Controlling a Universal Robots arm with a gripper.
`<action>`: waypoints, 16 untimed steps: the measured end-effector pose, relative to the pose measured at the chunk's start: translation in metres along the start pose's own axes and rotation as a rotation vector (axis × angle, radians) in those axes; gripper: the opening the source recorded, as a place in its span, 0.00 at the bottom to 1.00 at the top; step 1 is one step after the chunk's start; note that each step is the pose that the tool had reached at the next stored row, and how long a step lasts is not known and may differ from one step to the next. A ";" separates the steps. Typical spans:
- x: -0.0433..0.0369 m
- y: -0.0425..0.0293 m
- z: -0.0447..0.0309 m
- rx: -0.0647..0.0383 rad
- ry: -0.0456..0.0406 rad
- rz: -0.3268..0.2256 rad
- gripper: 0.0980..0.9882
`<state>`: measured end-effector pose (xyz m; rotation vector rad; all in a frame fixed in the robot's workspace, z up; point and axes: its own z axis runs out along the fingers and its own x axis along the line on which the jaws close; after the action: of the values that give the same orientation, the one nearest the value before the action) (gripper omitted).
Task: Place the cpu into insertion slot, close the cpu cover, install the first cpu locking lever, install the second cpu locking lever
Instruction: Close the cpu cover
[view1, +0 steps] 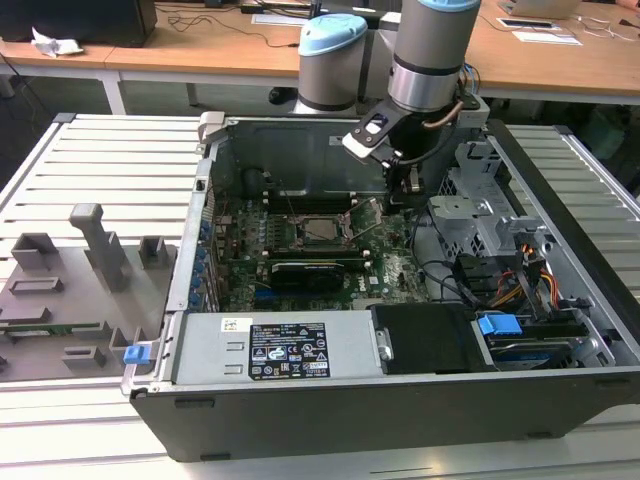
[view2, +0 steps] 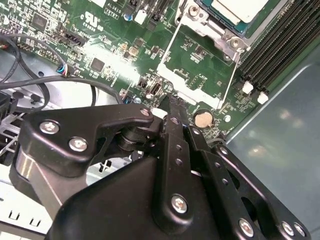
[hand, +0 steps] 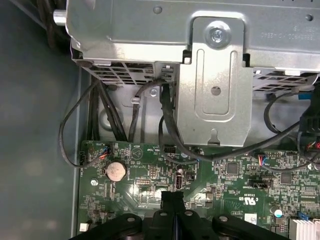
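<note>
Gripper closed and empty, its tip low over the motherboard, just beside the free edge of the cpu cover, which lies flipped open toward it (seemingly positioned to work that edge). Beyond the cover, the cpu sits in the insertion slot.

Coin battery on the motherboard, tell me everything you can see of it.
The coin battery is a flat round disc, pale metal by its look, lying flat on the green motherboard near the board's edge, beside the grey case wall. In the second wrist view it sits just past the gripper, apart from it.
</note>
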<state>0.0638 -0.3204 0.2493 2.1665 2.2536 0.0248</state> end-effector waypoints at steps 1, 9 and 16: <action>0.0001 -0.0015 0.0000 0.000 0.0000 0.000 0.01; 0.0006 -0.0161 -0.0008 0.000 0.0001 0.000 0.01; 0.0010 -0.0257 -0.0010 0.000 0.0001 0.000 0.01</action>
<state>0.0381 -0.3204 0.2498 2.1664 2.2537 0.0249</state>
